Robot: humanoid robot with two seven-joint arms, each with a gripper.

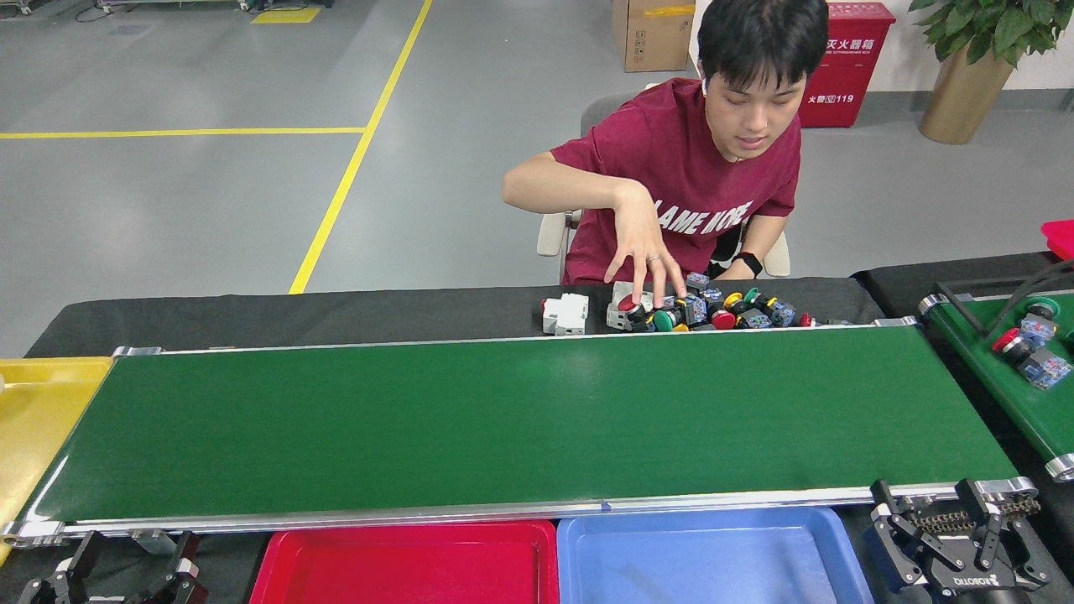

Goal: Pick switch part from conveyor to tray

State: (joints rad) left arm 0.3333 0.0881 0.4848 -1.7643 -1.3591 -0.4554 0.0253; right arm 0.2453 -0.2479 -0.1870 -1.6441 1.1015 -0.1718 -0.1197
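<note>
The conveyor [520, 419] runs across the middle of the head view, and its dark-green belt carries nothing. A pile of switch parts [713, 309] with red, green and yellow caps lies on the black cloth just behind its far rail. Two or three more switch parts [1028, 346] ride on the smaller angled belt [1019, 394] at the right. Below the near rail sit a red tray [403, 562] and a blue tray [713, 558]. At the bottom left my left gripper [126, 564] is open and holds nothing. My right gripper [927, 497], at the bottom right beside the blue tray, is open too.
A seated person in a maroon shirt [696, 184] reaches a hand [646, 260] down onto the pile. Left of the pile rests a white block part [566, 315]. A yellow tray [33, 419] stands at the belt's left end. Behind are a plant pot and a cardboard box.
</note>
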